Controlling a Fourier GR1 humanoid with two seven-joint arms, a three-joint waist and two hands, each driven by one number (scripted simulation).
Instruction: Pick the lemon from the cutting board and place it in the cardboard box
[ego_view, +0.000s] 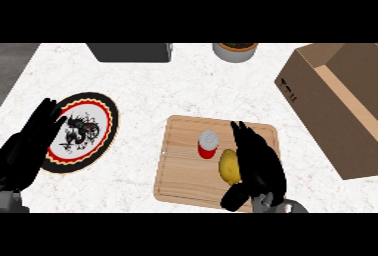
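Note:
A yellow lemon (229, 165) lies on the wooden cutting board (183, 167), right of centre. My right hand (258, 162) lies over the board just right of the lemon, its fingers stretched toward the far edge and its thumb below the fruit; the hand touches the lemon's right side and hides part of it. The cardboard box (332, 95) stands open at the right of the counter. At the left edge my left hand (28, 145) rests open, fingers up.
A red can (209, 145) stands on the board just left of the lemon. A plate (83, 131) with a red and black pattern lies left of the board. A dark appliance (131, 52) and a potted plant (235, 51) stand at the back.

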